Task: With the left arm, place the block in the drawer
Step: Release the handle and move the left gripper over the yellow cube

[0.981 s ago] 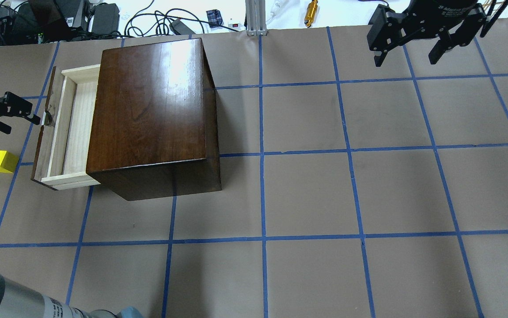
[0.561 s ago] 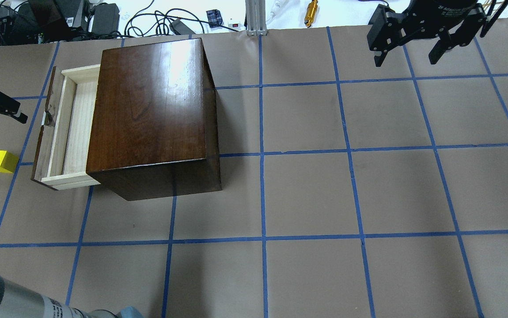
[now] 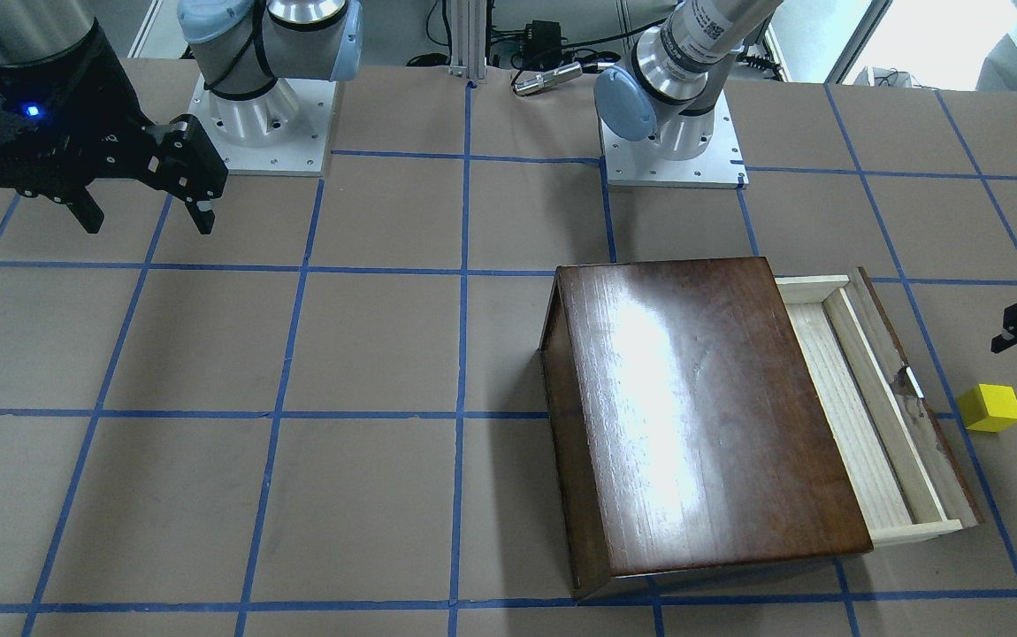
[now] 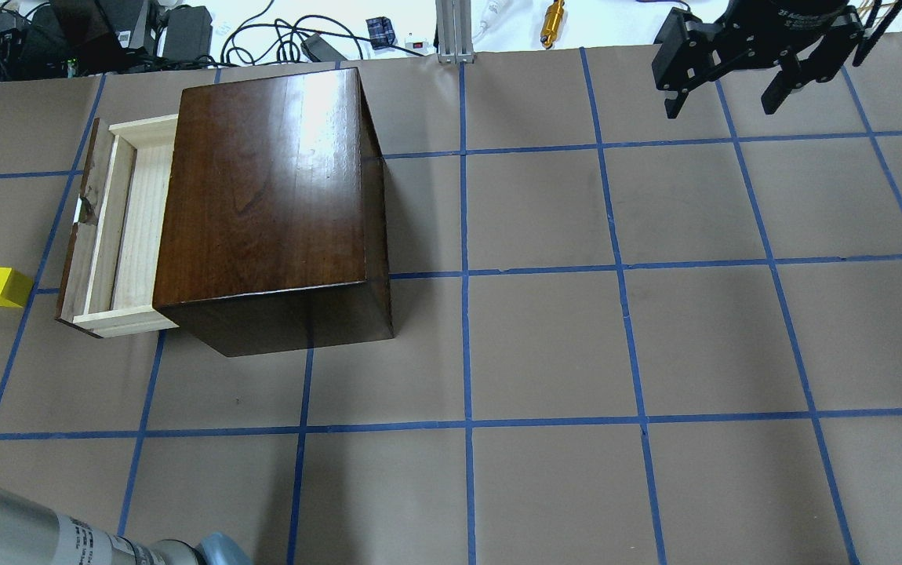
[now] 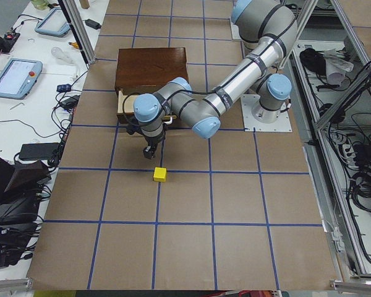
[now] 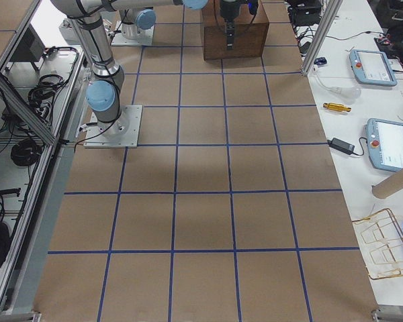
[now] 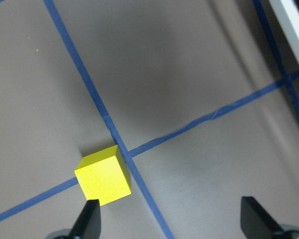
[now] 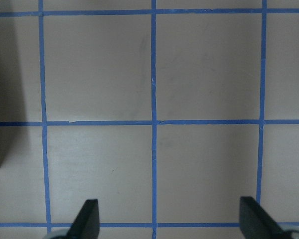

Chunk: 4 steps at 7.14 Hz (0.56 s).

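You have the yellow block (image 4: 1, 286) on the counter (image 4: 545, 345), sitting by a crossing of the blue tape lines (image 4: 465, 353). It lies just outside the drawer (image 4: 137, 227) without touching it. The drawer is pulled out of the dark brown cabinet (image 4: 263, 188). Its dark front panel (image 4: 78, 259) stands between the block and the pale wood tray. Beyond the counter's far edge lie cables (image 4: 263, 35) and a gold-coloured cylinder (image 4: 553, 22), well apart from all this.

The block is a cube, so no side is longer than another. It rests flat on one face, and in the left wrist view its edges run slightly askew to the tape. Its faces are plain and bright.

Your left hand (image 7: 172, 219) hangs above the counter near the block with its fingers spread wide, holding nothing. The block lies just ahead of one fingertip, not between the two. Your right hand (image 4: 721, 106) hangs over the far right corner, fingers likewise spread, well apart from the cabinet.
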Motion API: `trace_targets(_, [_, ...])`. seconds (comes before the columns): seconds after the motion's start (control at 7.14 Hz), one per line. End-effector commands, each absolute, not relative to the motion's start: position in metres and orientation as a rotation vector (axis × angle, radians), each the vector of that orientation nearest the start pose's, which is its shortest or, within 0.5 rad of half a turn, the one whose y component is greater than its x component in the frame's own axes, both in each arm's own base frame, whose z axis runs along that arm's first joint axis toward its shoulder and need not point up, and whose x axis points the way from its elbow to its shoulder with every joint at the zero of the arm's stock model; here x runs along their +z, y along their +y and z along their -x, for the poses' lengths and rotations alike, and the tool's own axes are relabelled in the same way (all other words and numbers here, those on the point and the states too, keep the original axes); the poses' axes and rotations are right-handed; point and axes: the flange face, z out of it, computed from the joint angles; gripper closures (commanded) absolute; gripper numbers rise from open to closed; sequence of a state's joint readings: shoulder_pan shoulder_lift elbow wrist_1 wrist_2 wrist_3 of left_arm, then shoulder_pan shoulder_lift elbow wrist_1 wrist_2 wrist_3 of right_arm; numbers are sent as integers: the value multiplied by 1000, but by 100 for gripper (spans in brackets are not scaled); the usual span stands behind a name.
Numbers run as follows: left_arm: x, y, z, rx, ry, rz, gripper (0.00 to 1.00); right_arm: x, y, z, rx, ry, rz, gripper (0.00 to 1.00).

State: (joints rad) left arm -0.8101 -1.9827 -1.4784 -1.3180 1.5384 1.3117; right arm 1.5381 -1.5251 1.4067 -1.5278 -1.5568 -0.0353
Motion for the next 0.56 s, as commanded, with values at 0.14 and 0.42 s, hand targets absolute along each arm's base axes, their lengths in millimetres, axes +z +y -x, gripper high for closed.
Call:
trace_targets(0.14, [298,-554,-368,19,2690,-1618,0,542,-519,-118,-121,3127,6,0])
trace_targets(0.42, [274,-539,-375,-3,2451,-1908,0,542,-519,-118,-121,3127,6,0])
